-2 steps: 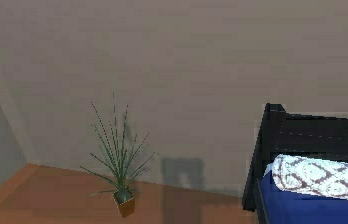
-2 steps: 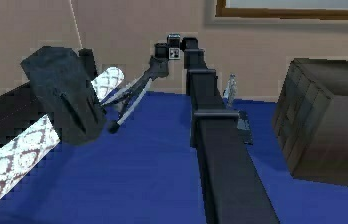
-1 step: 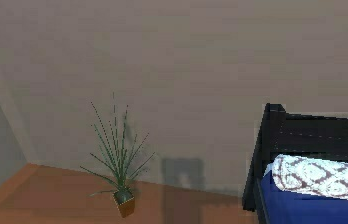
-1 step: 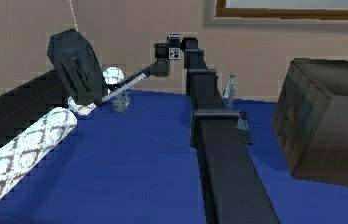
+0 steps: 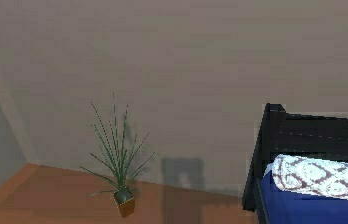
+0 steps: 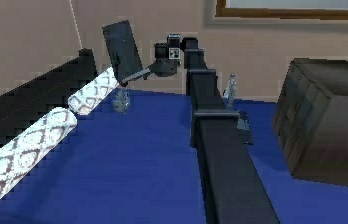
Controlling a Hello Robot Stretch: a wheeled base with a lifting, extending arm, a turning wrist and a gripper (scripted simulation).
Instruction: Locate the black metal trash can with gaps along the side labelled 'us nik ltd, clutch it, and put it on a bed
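Trash can (image 6: 120,48): dark grey, flat-sided, tilted. It hangs at the far end of the gripper (image 6: 142,70) in the arm side view, clear of the bed (image 6: 132,165) below, with bare wall (image 6: 42,30) behind it (side gaps and lettering are too small to make out from here). The gripper holds it; how its fingers are set I cannot tell.

Arm (image 6: 217,130): dark square bar rising from the bottom edge over the bed. Two white marked squares (image 6: 172,47) stand at its far end, just right of the gripper.

Bed: blue cover spread across much of the arm side view. A dark headboard (image 6: 32,95) runs along the left, and two white patterned pillows (image 6: 27,150) lie end to end against it. The trash can is above the pillow end, not touching the cover.

Chest (image 6: 322,115): dark, boxy, at the right. Whether it stands on the cover or beside the bed I cannot tell.

Small pale upright thing (image 6: 230,88): just right of the arm, too small to name.

Frame (image 6: 292,8): brown, on the wall at top right, cut by the edge.

Plant (image 5: 115,150): thin spiky green leaves in a small brownish pot (image 5: 127,203). It stands on the wooden floor (image 5: 42,195) near the wall in the forward view. At that view's right, well apart from the plant, is the bed's dark end with blue cover and one patterned pillow (image 5: 322,178).
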